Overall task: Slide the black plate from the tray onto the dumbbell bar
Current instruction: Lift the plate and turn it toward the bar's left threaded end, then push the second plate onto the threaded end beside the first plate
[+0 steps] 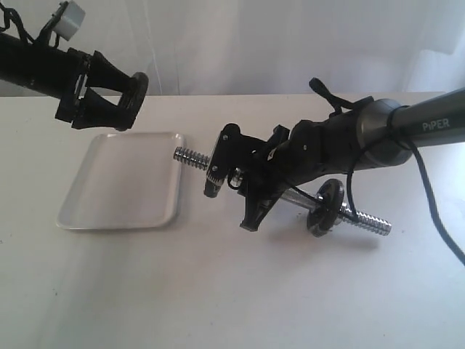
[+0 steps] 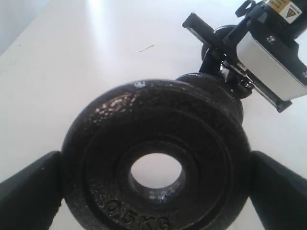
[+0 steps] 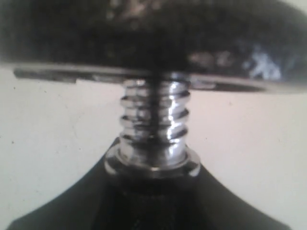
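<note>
Black plate (image 2: 144,115) aloft – the round, glossy cast disc with a raised rim, a centre hole and "0.5KG" stamped on its face sits clamped edge to edge in the left gripper (image 1: 129,102), out of the tray (image 1: 87,211) and in the air above its far left corner. The pale, round-cornered tray lies flat on the white table (image 1: 218,291). Beside it, the right gripper (image 1: 234,193) is closed on the dumbbell bar (image 1: 190,158) – threaded end near the tray's corner, another disc (image 1: 322,207) already on the shaft.

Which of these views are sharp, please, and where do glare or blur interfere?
Exterior view: even light, backdrop washed out, soft shadows under the dumbbell bar. Left wrist view: black plate sharp, glossy highlights, table overexposed. Right wrist view: threads clear, dark mass above blurred.
</note>
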Controlling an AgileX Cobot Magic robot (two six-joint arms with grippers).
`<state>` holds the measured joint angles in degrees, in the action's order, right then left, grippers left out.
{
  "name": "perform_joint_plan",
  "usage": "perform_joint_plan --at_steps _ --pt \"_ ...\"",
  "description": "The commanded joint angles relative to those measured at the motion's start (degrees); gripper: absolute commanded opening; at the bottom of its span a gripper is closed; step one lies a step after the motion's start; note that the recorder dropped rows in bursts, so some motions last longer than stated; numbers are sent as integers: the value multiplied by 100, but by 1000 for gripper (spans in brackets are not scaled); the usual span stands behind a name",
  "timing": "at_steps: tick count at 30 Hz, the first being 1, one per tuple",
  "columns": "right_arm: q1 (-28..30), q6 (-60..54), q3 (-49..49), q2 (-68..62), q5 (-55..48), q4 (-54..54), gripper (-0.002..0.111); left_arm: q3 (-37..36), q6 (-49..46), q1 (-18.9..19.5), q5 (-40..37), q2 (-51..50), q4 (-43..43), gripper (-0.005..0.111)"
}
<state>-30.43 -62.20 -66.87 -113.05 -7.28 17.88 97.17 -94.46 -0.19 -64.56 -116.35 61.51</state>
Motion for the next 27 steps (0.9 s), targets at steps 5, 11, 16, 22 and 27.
perform_joint_plan --at_steps 5,11,16,22,27 --pt "20 10 -167 583 1096 48 0 10 626 -29 -540 -324 825 0" --pt "20 88 -167 552 1291 48 0 -125 627 -184 -540 -415 1214 0" --pt "20 98 -167 455 1360 48 0 -483 594 -404 -540 -427 1214 0" --pt "20 139 -167 247 1598 48 0 -750 735 -477 -540 -427 1132 0" --pt "20 211 -167 247 1637 30 0 -1029 462 -576 -540 -427 1432 0"
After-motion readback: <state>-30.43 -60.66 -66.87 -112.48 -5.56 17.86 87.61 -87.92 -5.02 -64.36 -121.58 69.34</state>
